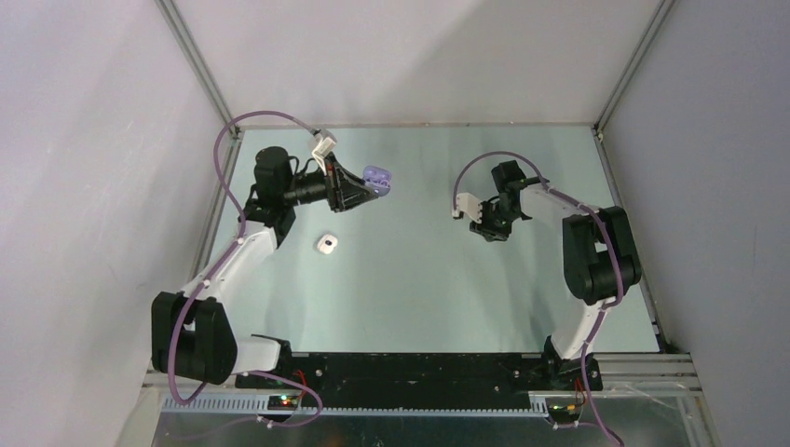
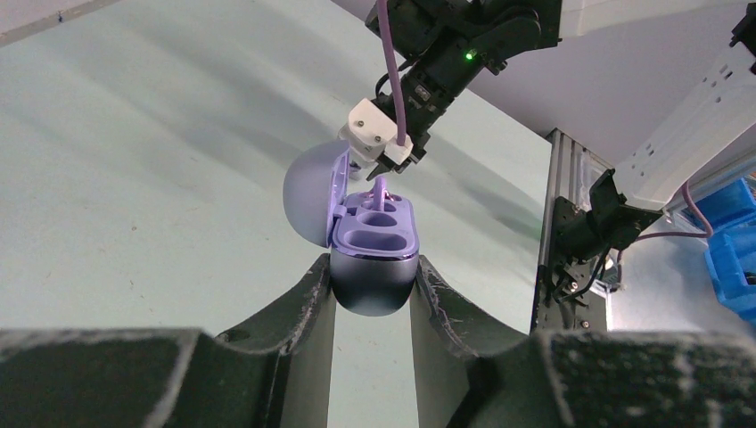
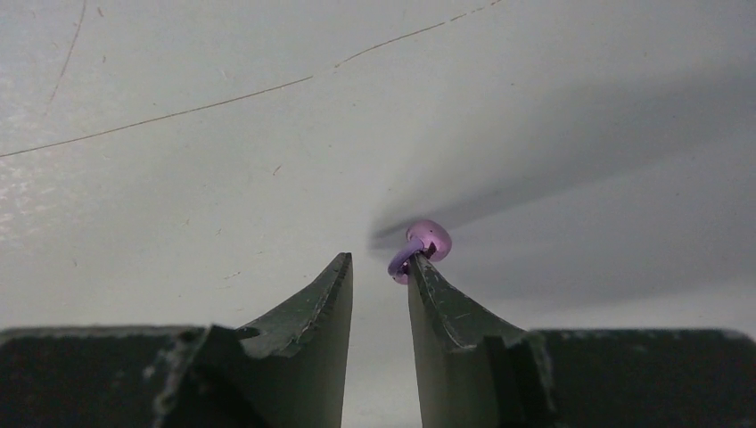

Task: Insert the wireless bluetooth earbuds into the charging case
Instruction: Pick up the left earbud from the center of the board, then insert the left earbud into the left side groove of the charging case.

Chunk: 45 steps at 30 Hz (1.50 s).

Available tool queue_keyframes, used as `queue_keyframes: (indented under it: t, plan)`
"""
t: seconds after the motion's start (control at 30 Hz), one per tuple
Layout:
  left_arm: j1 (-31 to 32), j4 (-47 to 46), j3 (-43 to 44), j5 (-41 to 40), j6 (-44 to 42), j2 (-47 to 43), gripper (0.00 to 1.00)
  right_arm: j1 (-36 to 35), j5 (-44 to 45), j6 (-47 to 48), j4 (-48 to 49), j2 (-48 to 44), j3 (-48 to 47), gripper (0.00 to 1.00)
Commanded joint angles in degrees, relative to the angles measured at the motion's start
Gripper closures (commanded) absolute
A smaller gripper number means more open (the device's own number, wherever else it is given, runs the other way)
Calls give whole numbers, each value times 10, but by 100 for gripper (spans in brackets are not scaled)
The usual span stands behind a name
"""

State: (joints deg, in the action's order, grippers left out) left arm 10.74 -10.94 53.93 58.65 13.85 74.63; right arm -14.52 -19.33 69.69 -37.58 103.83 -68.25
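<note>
The purple charging case point(image 2: 374, 259) has its lid open to the left, and its near socket is empty. My left gripper point(image 2: 373, 267) is shut on the case's lower body and holds it above the table at the back left point(image 1: 375, 179). A purple earbud point(image 3: 428, 239) lies against the tip of my right gripper's right finger, outside the gap. That gripper point(image 3: 381, 259) is open a little with nothing between its fingers, and it points down at mid-table point(image 1: 491, 230). A purple piece point(image 2: 381, 189) shows at the case's far rim. I cannot tell whether it is in the case.
A small white case point(image 1: 326, 244) lies on the green table surface point(image 1: 419, 298), in front of my left arm. Grey enclosure walls and metal posts point(image 1: 197, 56) ring the table. Blue bins point(image 2: 733, 241) stand beyond the front edge.
</note>
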Motion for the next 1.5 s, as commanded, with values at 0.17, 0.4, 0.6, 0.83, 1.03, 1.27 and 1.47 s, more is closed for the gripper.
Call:
queue_keyframes:
  t: [0.17,0.4,0.6,0.83,1.03,1.27,1.47]
  plan:
    - [-1,-6,28,-7,-14,5,100,-1,54,-41,90,5,-8,80]
    - [-2,-7,32,-5,-13,10,100,3,43,-58,79,-27,-9,99]
    - [-1,-35,26,17,-16,15,100,3,-78,-89,-52,-99,-79,100]
    - [2,-64,38,57,-52,43,100,-38,-276,-234,-181,-123,-278,100]
    - [24,37,93,72,-178,58,100,-101,-317,-361,-107,-135,-344,100]
    - [48,116,129,67,-283,45,100,-153,-357,-457,-21,-134,-375,100]
    - [56,237,159,64,-388,32,100,-183,-343,-479,37,-130,-370,100]
